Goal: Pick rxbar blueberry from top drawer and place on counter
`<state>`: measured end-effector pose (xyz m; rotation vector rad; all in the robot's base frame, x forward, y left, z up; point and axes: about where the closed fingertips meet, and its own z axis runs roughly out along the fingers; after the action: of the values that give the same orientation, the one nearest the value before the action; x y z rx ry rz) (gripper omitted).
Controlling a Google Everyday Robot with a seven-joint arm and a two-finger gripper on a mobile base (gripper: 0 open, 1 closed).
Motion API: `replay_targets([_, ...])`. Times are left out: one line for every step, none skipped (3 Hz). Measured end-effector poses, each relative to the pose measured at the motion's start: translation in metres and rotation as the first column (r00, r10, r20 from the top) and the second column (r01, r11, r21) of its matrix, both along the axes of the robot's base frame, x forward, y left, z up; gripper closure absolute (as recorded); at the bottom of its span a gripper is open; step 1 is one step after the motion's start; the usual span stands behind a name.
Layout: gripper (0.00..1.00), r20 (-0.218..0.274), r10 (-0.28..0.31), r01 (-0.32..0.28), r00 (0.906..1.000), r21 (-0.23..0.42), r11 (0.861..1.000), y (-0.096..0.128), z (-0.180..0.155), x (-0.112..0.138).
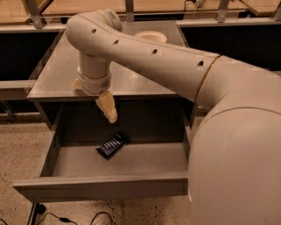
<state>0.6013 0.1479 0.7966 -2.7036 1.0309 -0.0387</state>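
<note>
The rxbar blueberry (pixel 112 145), a small dark bar with pale lettering, lies flat on the floor of the open top drawer (pixel 101 186), left of its middle and near the back. My gripper (pixel 107 108) points down in front of the counter's front edge, just above the drawer and a little above and behind the bar, apart from it. The counter (pixel 57 66) is the grey tabletop behind the gripper. My arm reaches across it from the right and hides much of it.
A pale round dish (pixel 150 36) sits at the back of the counter. Pale wooden bench tops (pixel 79 6) run along the back. Black cables (pixel 66 218) lie on the speckled floor below the drawer front. The drawer's side walls are low.
</note>
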Motion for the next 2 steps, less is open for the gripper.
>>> replay_targets([0.00,-0.014,0.091,-0.091,0.9957,0.008,0.996,0.023,-0.014,-0.018])
replay_targets([0.00,0.014,0.178,-0.179,0.9839,0.051,0.983,0.038,-0.008,-0.039])
